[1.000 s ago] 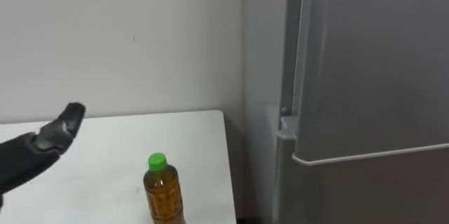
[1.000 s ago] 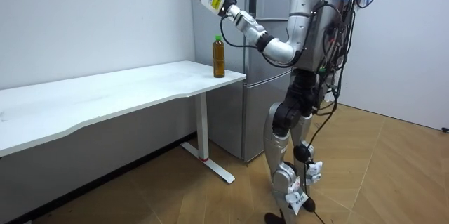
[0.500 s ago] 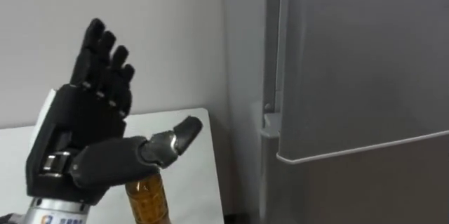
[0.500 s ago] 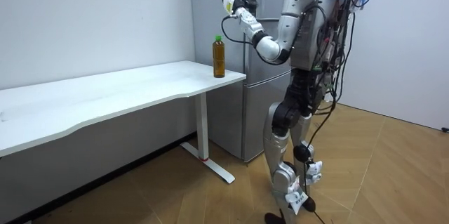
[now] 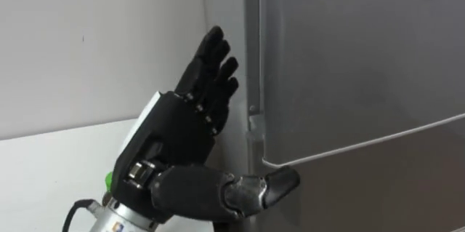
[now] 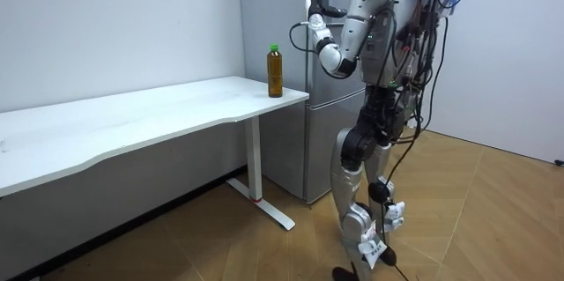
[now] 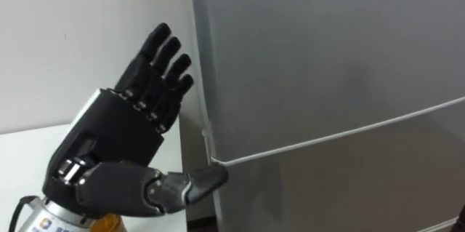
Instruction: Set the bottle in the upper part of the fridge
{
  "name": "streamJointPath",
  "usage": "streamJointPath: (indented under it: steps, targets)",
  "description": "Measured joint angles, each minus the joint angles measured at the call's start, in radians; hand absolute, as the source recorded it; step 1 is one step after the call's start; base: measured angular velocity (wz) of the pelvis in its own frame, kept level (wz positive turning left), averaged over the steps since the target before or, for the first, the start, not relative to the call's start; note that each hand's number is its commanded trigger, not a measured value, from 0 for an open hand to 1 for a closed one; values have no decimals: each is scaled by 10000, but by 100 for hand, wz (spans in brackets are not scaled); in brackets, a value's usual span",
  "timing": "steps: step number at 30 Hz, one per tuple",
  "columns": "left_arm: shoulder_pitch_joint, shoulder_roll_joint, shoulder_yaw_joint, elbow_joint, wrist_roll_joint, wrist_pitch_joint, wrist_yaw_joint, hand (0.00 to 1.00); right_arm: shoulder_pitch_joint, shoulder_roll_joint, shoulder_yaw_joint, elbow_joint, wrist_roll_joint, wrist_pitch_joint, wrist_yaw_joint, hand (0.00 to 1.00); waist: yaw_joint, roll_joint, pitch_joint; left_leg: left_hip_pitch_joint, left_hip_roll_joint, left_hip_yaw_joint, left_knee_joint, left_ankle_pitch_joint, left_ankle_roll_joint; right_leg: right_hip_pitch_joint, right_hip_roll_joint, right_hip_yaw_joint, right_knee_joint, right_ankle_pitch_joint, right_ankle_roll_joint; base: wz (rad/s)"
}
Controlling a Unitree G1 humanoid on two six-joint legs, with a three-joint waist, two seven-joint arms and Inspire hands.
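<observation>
Bottle (image 6: 275,70): one, upright on one white table (image 6: 132,122). Left hand (image 5: 178,141): one, fingers straight and apart, beside one fridge (image 5: 349,79).

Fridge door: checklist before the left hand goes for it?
1. Left hand open, fingers straight: ok.
2. Hand raised beside the left edge of the grey metal upper fridge door: ok.
3. Hand touching the door edge: cannot tell.
4. Upper door open: ok, it is slightly ajar.
5. Amber plastic bottle with green cap upright near the corner of the white table: ok.
6. Bottle held: not ok, it stands on the table.
</observation>
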Motion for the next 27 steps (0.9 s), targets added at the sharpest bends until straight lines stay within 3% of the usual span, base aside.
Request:
streamJointPath:
  steps: [6, 19, 20, 21, 22, 23, 24, 27]
  targets:
    - [0, -21, -494, -3, -8, 61, -352, 0, -28, -64, 205, -78, 0, 79, -6, 0, -22, -28, 9, -8, 2, 58, 13, 0, 0, -42, -12, -10, -12, -1, -4, 0]
    - [-32, -104, -1129, 3, 54, 52, -366, 0, -61, -99, 612, -111, 33, 74, -94, 0, -43, -72, -71, -13, 6, 135, 18, 0, 0, -28, -24, -54, -22, -3, -5, 1]
    - [-45, -106, -1146, 20, 54, 51, -366, 21, -62, -99, 624, -111, 32, 73, -96, 0, -44, -71, -71, -11, 6, 134, 17, 0, 0, -15, -23, -55, -22, -3, -5, 0]
    - [-77, -104, -1176, 59, 56, 50, -364, 55, -61, -100, 642, -110, 33, 70, -100, 0, -45, -63, -76, -6, 5, 135, 17, 0, 0, 36, -23, -59, -19, -1, -5, 3]
    - [-122, -105, -1192, 112, 56, 47, -363, 62, -65, -107, 685, -111, 34, 66, -102, 0, -45, -64, -75, -5, 5, 135, 16, 0, 0, 44, -23, -61, -16, 1, -6, 4]
    - [-148, -105, -1196, 141, 56, 47, -361, 86, -70, -110, 697, -111, 34, 66, -102, 0, -44, -64, -74, -5, 5, 135, 16, 0, 0, 47, -23, -61, -13, 2, -7, 5]
    - [-188, -106, -1194, 207, 56, 44, -342, 100, -75, -113, 719, -111, 34, 66, -104, 0, -45, -58, -75, -6, 5, 135, 16, 0, 0, 56, -22, -62, -11, 3, -7, 5]
    - [-202, -173, -1089, 351, 48, -13, -136, 100, -80, -126, 770, -111, 36, 66, -105, 0, -39, -42, -61, -7, 4, 135, 18, 0, 1, 59, -24, -63, -9, 5, -7, 8]
